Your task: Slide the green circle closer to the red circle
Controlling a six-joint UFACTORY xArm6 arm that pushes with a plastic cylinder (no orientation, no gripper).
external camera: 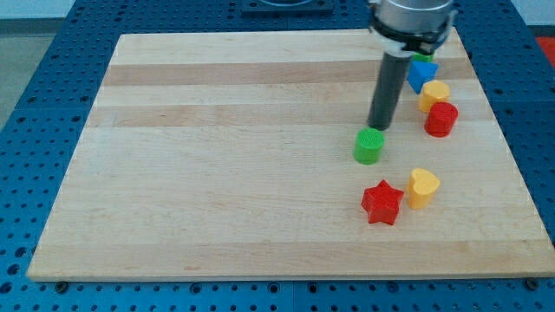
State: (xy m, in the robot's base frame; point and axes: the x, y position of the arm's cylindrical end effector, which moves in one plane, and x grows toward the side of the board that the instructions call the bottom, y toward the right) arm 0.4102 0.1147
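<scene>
Tip (pixel 378 128) is set just behind the green circle (pixel 368 146), touching or nearly; no fingers exist to open or close. Red circle (pixel 440 119) lies right and slightly farther on the worktop (pixel 217 173). Contact should be shifted to the green circle's left side, then pushed rightward.

Red star (pixel 381 203), yellow heart (pixel 422 187), blue block (pixel 421 74)

- Enters from the view's top as a grey cylindrical wrist housing, cut off by the frame edge.
- Ends in a straight dark rod, leaning slightly, lower end toward the view's left.
- My tip (pixel 376 128) sits just above the green circle (pixel 368 146), at its top edge, touching or nearly so.
</scene>
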